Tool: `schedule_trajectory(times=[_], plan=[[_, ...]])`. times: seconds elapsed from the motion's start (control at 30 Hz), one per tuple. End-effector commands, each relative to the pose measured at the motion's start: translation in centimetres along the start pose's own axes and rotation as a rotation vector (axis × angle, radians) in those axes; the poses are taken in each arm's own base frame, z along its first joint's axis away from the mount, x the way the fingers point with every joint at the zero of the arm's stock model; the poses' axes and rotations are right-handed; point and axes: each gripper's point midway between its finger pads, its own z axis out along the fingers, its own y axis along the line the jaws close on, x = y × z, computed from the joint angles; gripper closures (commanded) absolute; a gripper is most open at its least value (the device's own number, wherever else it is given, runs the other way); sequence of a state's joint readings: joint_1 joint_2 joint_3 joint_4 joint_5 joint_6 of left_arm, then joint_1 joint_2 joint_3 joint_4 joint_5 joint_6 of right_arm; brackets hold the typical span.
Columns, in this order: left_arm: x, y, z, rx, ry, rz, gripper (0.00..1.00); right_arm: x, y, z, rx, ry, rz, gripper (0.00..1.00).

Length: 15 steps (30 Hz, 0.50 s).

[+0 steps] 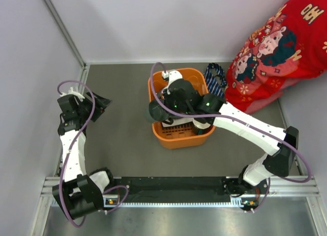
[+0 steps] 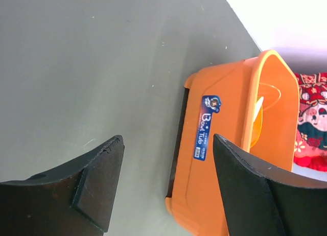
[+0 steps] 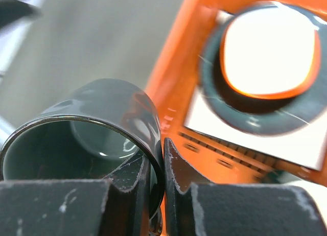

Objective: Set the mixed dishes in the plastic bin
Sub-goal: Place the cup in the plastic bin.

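Note:
The orange plastic bin (image 1: 178, 139) stands mid-table. In the right wrist view it (image 3: 176, 77) holds a white square plate (image 3: 286, 146), a blue-grey plate (image 3: 240, 116) on that, and an orange bowl (image 3: 271, 44), white inside, on top. My right gripper (image 3: 162, 159) is shut on the wall of the small dark teal cup (image 3: 97, 111), one finger inside and one outside. It holds the cup (image 1: 156, 112) over the bin's left rim. A pale object (image 1: 171, 75), perhaps the cream mug, lies at the bin's near right end. My left gripper (image 2: 168, 140) is open and empty, left of the bin (image 2: 225, 144).
A striped blue necktie (image 1: 215, 78) lies just right of the bin's far end. A red patterned cloth bag sits at the far right corner. Grey walls close the table on the left and at the back.

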<state>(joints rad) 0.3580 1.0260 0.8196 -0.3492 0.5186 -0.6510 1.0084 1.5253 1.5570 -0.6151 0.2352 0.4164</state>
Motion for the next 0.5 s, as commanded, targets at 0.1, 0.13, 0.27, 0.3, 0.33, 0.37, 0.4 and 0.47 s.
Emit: schedule_trajectory(times=[0.1,0.13,0.27,0.3,0.33,0.37,0.4,0.47], plan=[[-1.3,-2.1,-0.4,0.074,-0.037,0.078,0.25,0.0,-5.3,-1.1,0.132,-0.001,-0.037,1.0],[-1.3,-2.2,-0.4,0.076,-0.035,0.078,0.25,0.4,-5.6,-0.9,0.143,0.012,-0.047,1.0],[-1.3,-2.2,-0.3,0.079,-0.031,0.076,0.25,1.8,-6.0,-0.3,0.153,0.063,-0.073,1.0],[-1.3,-2.2,-0.3,0.08,-0.032,0.077,0.25,2.2,-5.9,-0.2,0.146,0.08,-0.077,1.0],[-1.3,-2.3,-0.2,0.081,-0.029,0.075,0.25,2.8,-5.9,0.1,0.141,0.098,-0.084,1.0],[-1.3,-2.2,-0.2,0.079,-0.029,0.074,0.25,3.2,-5.7,0.3,0.131,0.113,-0.09,1.0],[-1.3,-2.2,-0.2,0.081,-0.028,0.076,0.25,3.5,-5.5,0.4,0.118,0.126,-0.093,1.0],[-1.1,-2.2,-0.3,0.079,-0.027,0.076,0.25,4.6,-5.6,0.8,0.114,0.163,-0.106,1.0]])
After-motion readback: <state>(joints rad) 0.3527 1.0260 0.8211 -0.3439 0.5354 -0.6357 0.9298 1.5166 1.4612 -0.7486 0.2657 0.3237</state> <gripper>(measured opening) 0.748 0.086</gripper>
